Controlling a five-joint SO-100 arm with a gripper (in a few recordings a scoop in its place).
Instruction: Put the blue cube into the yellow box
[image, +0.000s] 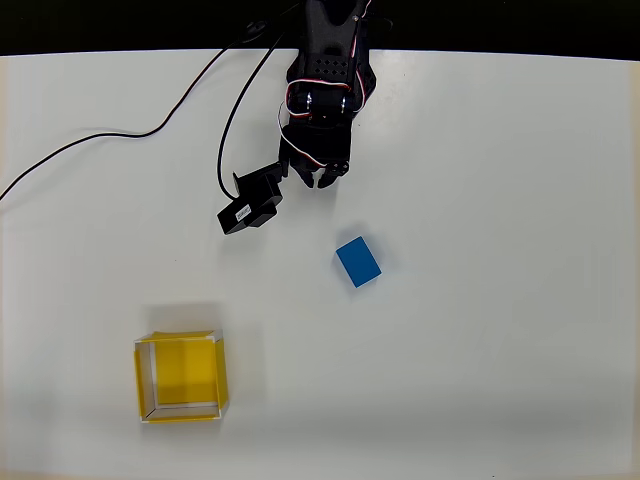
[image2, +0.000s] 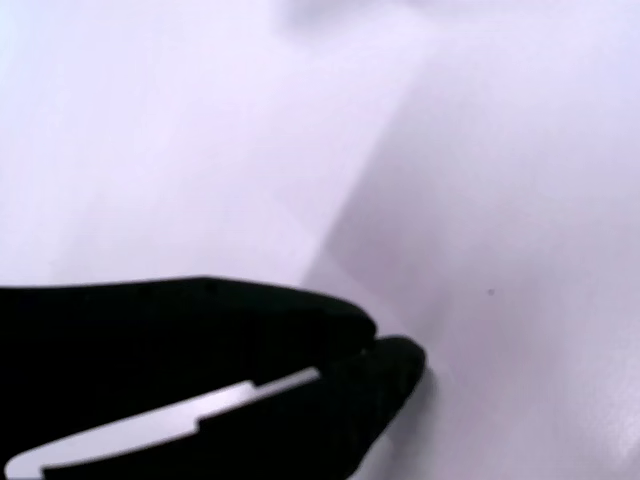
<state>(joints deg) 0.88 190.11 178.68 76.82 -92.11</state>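
In the overhead view the black gripper (image: 318, 180) hung near the top of the white table (image: 500, 350), its fingers apparently pressed together; in the blurred wrist view the dark fingertips (image2: 385, 355) met with nothing between them. The blue cube (image: 358, 261) lay below it, apart. The yellow box (image: 180, 378) sat well off at lower left

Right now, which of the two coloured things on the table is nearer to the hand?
The blue cube. In the overhead view it lies just below the hand, slightly right. The yellow box sits much farther off, toward the lower left.
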